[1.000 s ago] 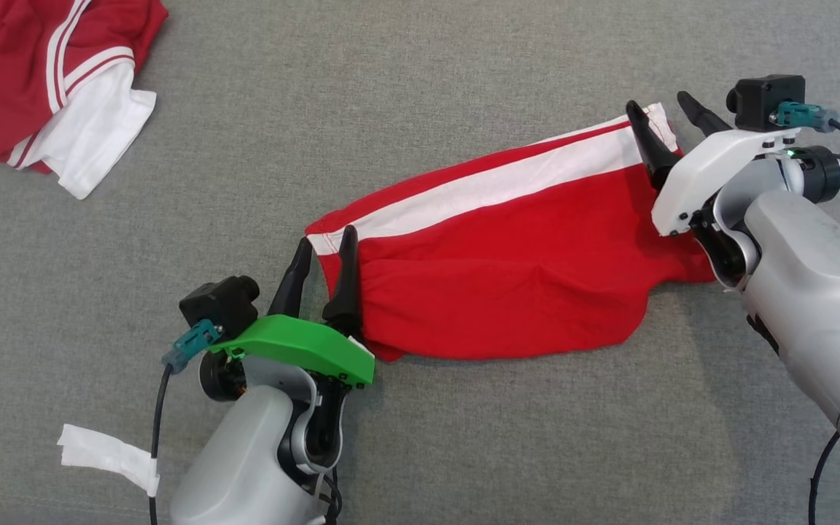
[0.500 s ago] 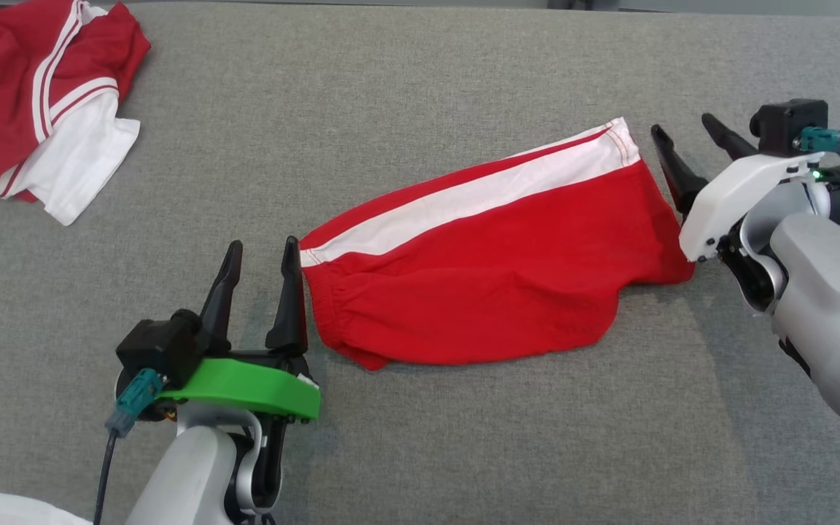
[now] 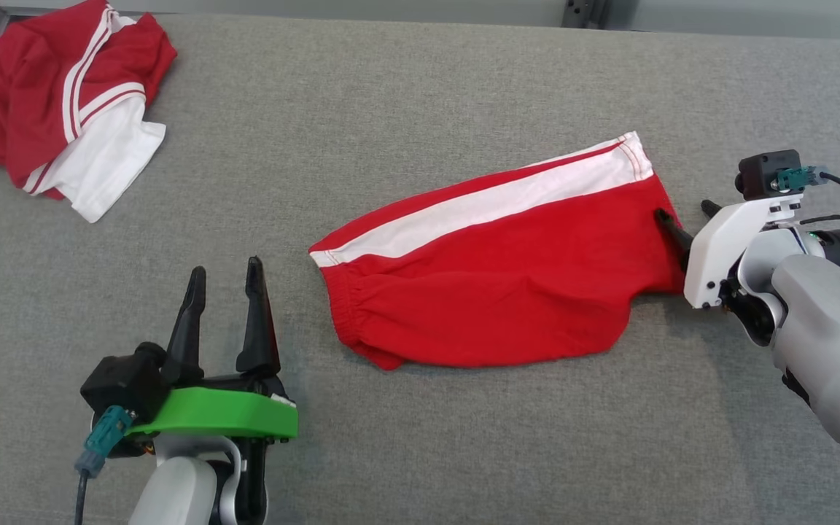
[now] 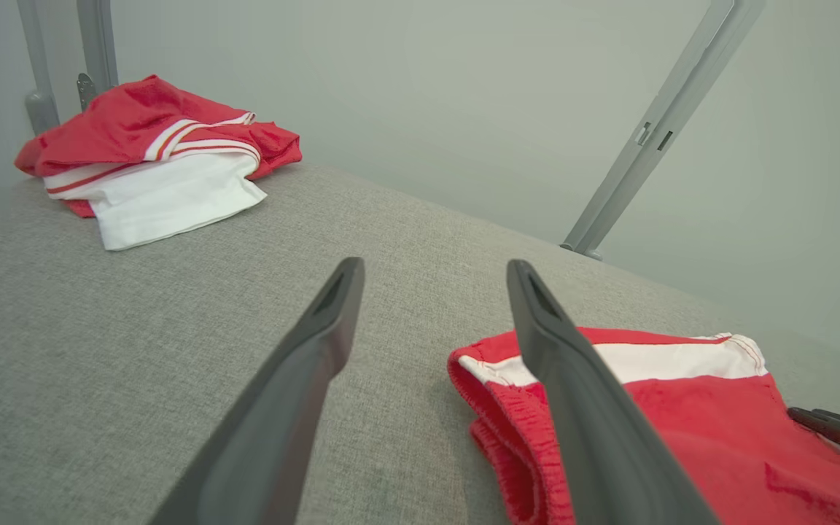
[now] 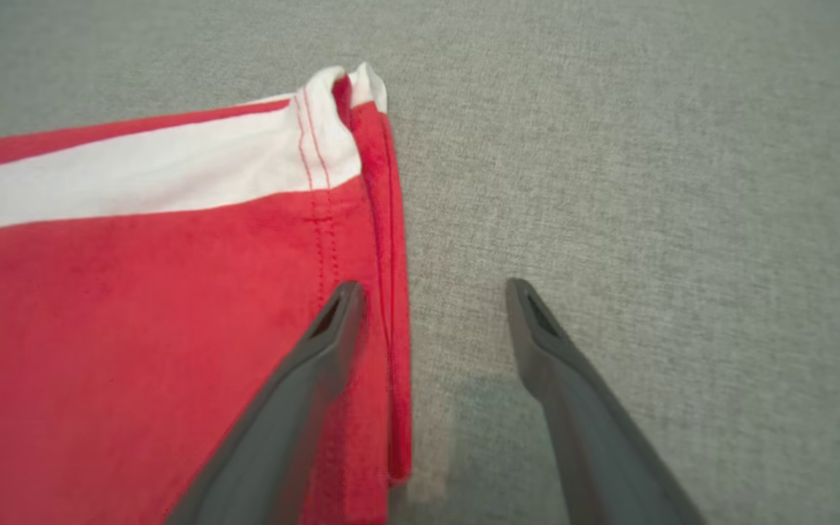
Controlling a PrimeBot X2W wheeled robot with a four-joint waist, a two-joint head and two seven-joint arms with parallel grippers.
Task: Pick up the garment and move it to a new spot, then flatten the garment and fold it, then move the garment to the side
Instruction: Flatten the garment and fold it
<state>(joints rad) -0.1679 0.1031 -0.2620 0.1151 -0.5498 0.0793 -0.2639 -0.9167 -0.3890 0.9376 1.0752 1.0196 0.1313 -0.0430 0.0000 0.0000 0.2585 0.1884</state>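
Observation:
The garment, red shorts with a white side stripe, lies spread on the grey cloth table, waistband to the left and leg hem to the right. My left gripper stands open to the left of the waistband, apart from it; the left wrist view has the shorts beside its right finger. My right gripper is open at the hem end. In the right wrist view, that gripper straddles the hem edge, one finger over the red cloth and the other over bare table.
A crumpled pile of red and white clothes lies at the table's far left corner, also in the left wrist view as the clothes pile. Grey metal frame posts rise behind the table's far edge.
Both grippers have drawn back from the shorts' ends, the left one to the left and nearer me, the right one lower beside the hem. The head camera has shifted too.

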